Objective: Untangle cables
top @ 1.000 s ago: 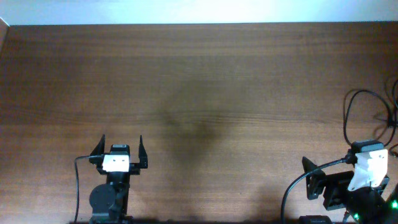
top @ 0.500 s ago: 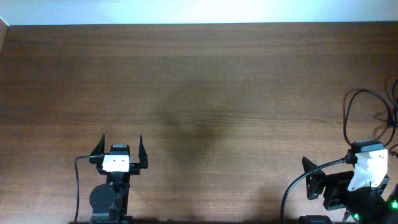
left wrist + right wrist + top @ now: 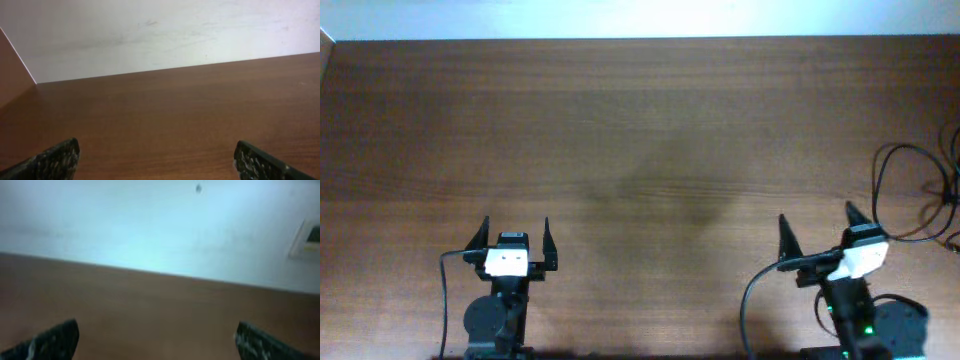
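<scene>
A thin black cable (image 3: 876,190) lies in loose loops at the table's far right edge, partly cut off by the frame; I see no plug ends. My left gripper (image 3: 515,222) is open and empty near the front edge, left of centre. My right gripper (image 3: 816,214) is open and empty near the front right, just left of the cable loop and apart from it. The left wrist view shows its open jaws (image 3: 157,160) over bare wood. The right wrist view is blurred and shows open jaws (image 3: 157,340) over bare wood. No cable shows in either wrist view.
The brown wooden table (image 3: 640,130) ends at a white wall (image 3: 160,35) at the back. Thicker black wires (image 3: 750,310) run from the arm bases at the front edge. A small white fixture (image 3: 307,237) is on the wall at the right.
The right arm has swung out of the front right corner, down and to the left, and its open jaws now point toward the back of the table. The left arm has not moved.
</scene>
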